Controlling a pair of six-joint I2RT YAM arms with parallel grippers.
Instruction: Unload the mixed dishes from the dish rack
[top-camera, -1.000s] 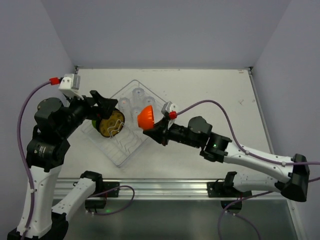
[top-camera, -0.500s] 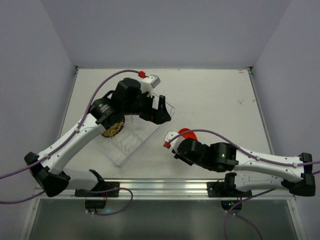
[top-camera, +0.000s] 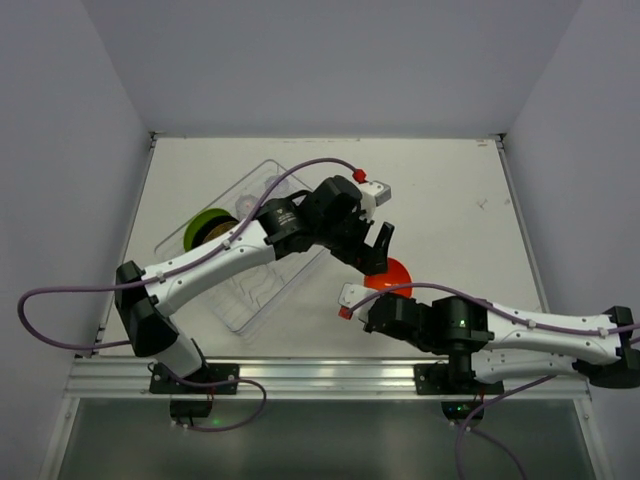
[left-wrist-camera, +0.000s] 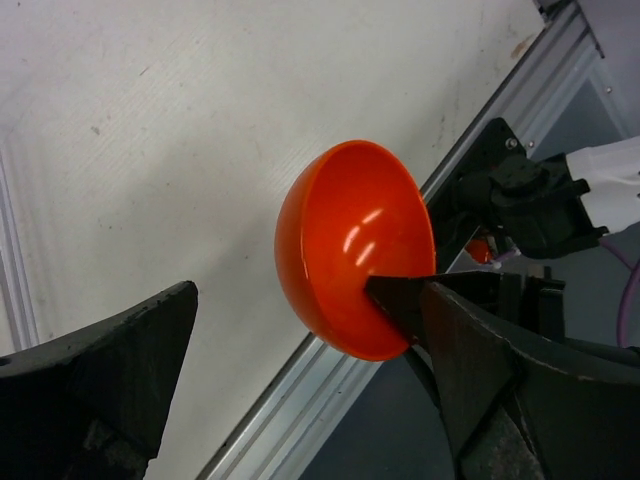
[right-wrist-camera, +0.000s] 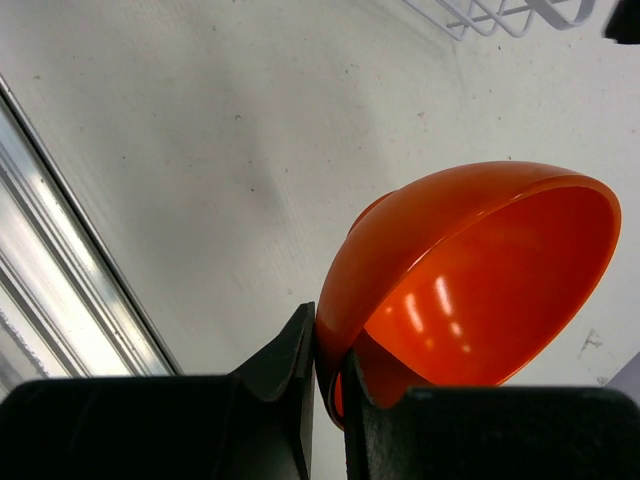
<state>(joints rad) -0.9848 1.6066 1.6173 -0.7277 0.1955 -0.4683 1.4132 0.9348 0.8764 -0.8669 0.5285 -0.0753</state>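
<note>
The orange-red bowl (top-camera: 392, 273) is tilted on its side well above the table, right of the dish rack (top-camera: 246, 304). My right gripper (top-camera: 378, 294) is shut on the bowl's rim; in the right wrist view (right-wrist-camera: 330, 350) one finger sits inside the bowl (right-wrist-camera: 480, 280) and one outside. My left gripper (top-camera: 377, 250) hangs open over the bowl (left-wrist-camera: 340, 240), its jaws wide apart (left-wrist-camera: 280, 290) and holding nothing. The lime-green plate (top-camera: 205, 228) stands upright in the rack's left end. Clear tumblers (top-camera: 272, 185) show faintly at the rack's far corner.
The left arm stretches across the rack from its base at the lower left. The aluminium rail (top-camera: 300, 372) runs along the table's near edge, close to the bowl (left-wrist-camera: 300, 400). A corner of the rack's wire ridges (right-wrist-camera: 500, 12) lies beyond the bowl.
My left arm has swung right from over the rack to above the bowl, uncovering the green plate. My right gripper still holds the bowl and has shifted it slightly right.
</note>
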